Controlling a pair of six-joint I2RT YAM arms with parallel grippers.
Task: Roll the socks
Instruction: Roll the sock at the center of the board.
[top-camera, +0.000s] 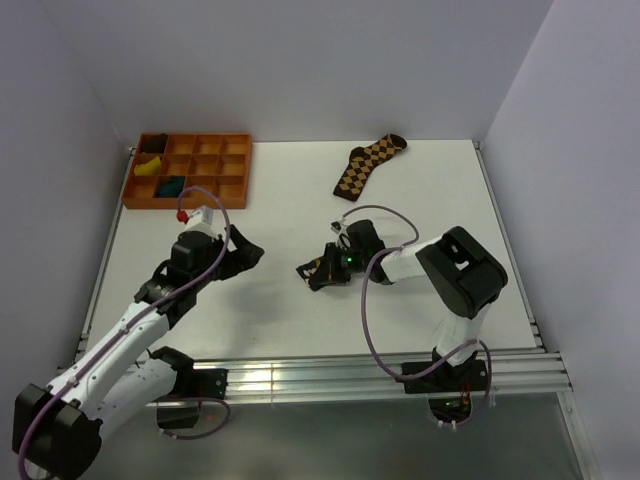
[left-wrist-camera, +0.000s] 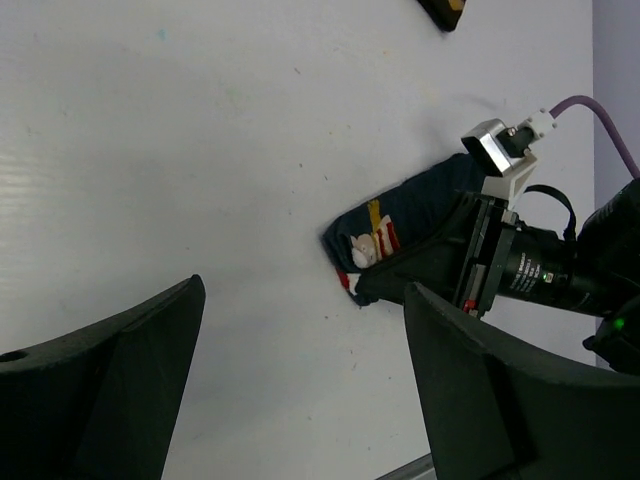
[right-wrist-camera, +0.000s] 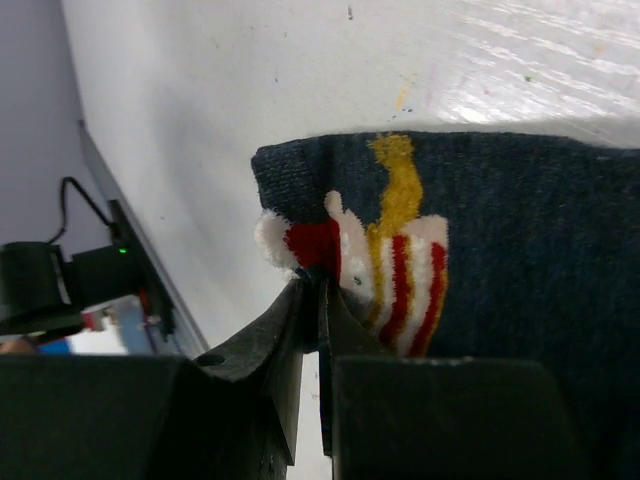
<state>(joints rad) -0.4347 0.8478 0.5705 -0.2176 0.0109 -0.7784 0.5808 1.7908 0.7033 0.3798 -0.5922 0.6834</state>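
- Right wrist view: the right end effector (right-wrist-camera: 318, 300) is pinched tight on the edge of the dark teal sock (right-wrist-camera: 520, 260), beside its red, white and yellow patch (right-wrist-camera: 385, 255).
- The left end effector (left-wrist-camera: 305, 290) gapes wide and empty near the sock, which lies mid-worktop (top-camera: 420, 200).
- The far-left orange tray (top-camera: 236, 172) holds a yellow item (top-camera: 149, 167) and a teal bundle (top-camera: 171, 185) in separate compartments.

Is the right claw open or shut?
The right claw is shut on the sock: its fingers pinch the edge beside the patch.
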